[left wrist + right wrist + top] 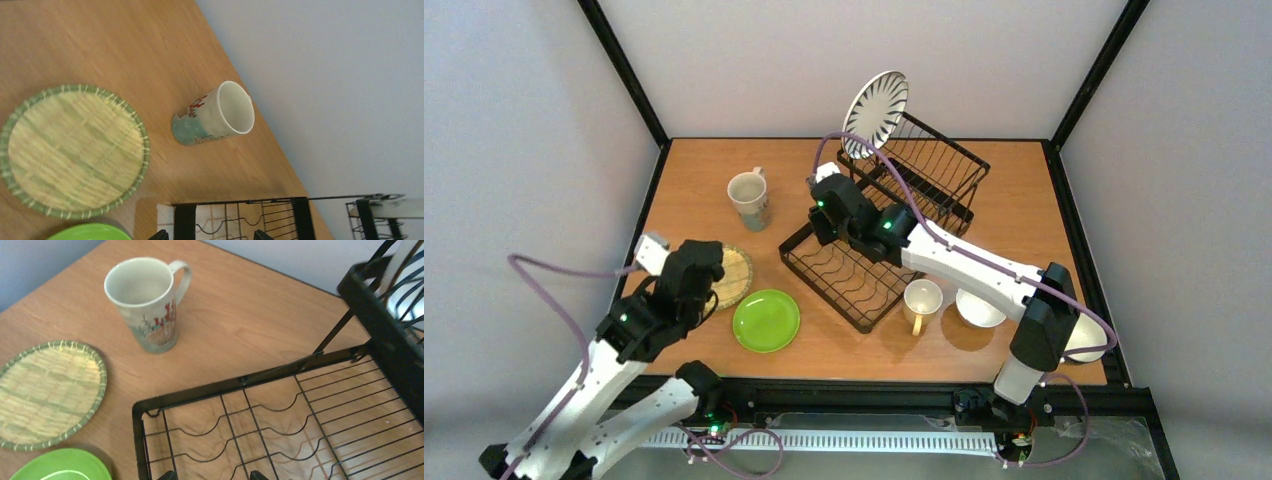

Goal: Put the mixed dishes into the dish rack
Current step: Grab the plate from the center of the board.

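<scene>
In the top view, the dish rack (944, 165) lies past the table's (704, 180) centre. Its flat tray (854, 285) is at 7 o'clock of its taller basket. The striped plate (876, 112) stands on edge in the basket's 11 o'clock corner. The patterned mug (750, 198) stands upright at 10 o'clock of the tray. The lime-green plate (766, 320) lies at the tray's 8 o'clock, and the bamboo plate (734, 275) touches or nearly touches it at its 11 o'clock. A plain mug (921, 300) is just beside the tray at 4 o'clock, with a white bowl (979, 308) at the mug's 3 o'clock. The left gripper (694, 275) hangs over the bamboo plate's 9 o'clock edge. The right gripper (824, 215) hangs over the tray's 12 o'clock corner. This view does not show how either pair of jaws stands.

In the tilted left wrist view, the left gripper's (210, 235) fingertips (160, 234) stand spread at 6 o'clock, with nothing between them. The bamboo plate (75, 150) is at 9 o'clock, the patterned mug (212, 115) is at centre, and the lime-green plate's (90, 232) rim is at 7 o'clock. The tray (240, 215) lies at 6 o'clock.

In the right wrist view, the right gripper's (212, 475) fingertips (170, 474) are spread and empty above the tray (280, 405). The patterned mug (145, 300) is at 11 o'clock, the bamboo plate (47, 392) at 9 o'clock, and the lime-green plate (60, 467) at 7 o'clock.
</scene>
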Controlling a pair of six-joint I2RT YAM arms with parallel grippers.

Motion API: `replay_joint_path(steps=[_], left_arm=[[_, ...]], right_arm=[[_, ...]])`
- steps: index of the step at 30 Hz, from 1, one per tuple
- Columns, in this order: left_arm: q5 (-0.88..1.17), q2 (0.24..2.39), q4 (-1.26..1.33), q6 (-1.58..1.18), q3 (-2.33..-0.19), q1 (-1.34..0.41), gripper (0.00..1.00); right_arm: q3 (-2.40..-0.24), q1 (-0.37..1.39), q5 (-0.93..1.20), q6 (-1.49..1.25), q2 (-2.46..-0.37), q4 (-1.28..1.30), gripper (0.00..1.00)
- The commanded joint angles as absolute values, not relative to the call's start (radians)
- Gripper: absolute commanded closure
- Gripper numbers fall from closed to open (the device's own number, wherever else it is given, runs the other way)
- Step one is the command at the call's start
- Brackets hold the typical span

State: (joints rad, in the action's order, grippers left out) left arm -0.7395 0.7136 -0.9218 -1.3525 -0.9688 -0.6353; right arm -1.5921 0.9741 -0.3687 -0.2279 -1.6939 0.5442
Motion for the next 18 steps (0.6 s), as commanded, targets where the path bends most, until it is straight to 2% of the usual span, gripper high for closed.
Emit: replay_joint_path(steps=[1, 6, 10, 13, 18], left_arm=[[-0.771, 0.624, -0.936, -1.617, -0.892, -0.637, 0.04], [-0.847, 0.67, -0.896, -1.511, -0.922, -0.638, 0.04], [-0.846, 0.782, -0.771, -1.197, -1.036, -0.596, 0.05], [-0.674, 0.892, -0.692, -0.952, -1.166, -0.438, 0.03], [-0.429, 1.065, -0.712, -0.746, -1.368, -0.215, 0.01]], right_arm=[[-1.546, 0.988, -0.315, -0.231, -1.658, 0.532, 0.15], [-1.526, 0.992, -0.275, -0.217, -1.662, 0.52, 0.15], [-1.51, 0.992, -0.264, -0.202, -1.657, 0.503, 0.15], [-1.502, 0.993, -0.259, -0.189, -1.653, 0.49, 0.14], [-1.509, 0.992, -0.243, -0.168, -1.662, 0.463, 0.14]])
